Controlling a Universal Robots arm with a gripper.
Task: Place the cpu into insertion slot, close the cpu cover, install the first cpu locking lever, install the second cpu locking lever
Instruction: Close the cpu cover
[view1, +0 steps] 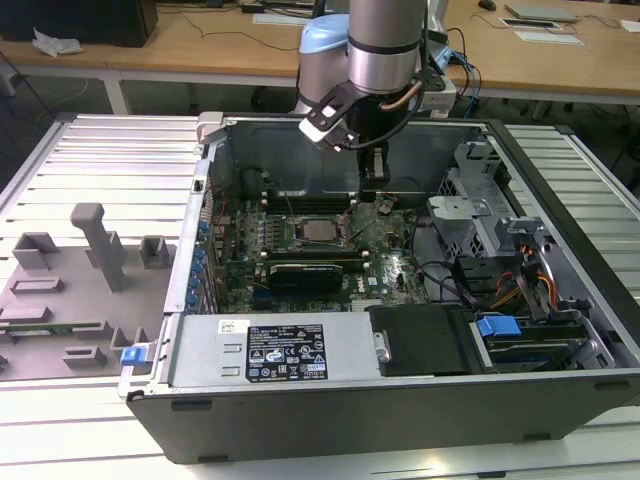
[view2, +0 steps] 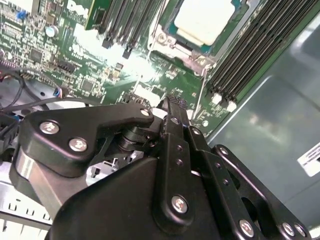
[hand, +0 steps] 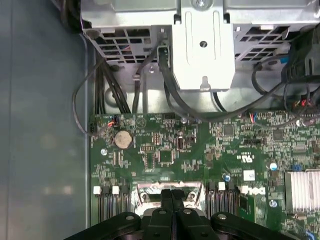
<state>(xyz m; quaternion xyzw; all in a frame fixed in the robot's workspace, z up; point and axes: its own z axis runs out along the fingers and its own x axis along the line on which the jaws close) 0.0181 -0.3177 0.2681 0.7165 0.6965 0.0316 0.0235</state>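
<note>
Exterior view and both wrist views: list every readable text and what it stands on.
None can be read.
Black label on the power supply: print too small.
Small white sticker beside it: too small.
Wall sticker on the case wall, second wrist view: blurred.
White printing on the motherboard, first wrist view: too small.

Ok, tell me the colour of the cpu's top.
Pale silvery-beige metal; the cpu shows best in the second wrist view.
</note>
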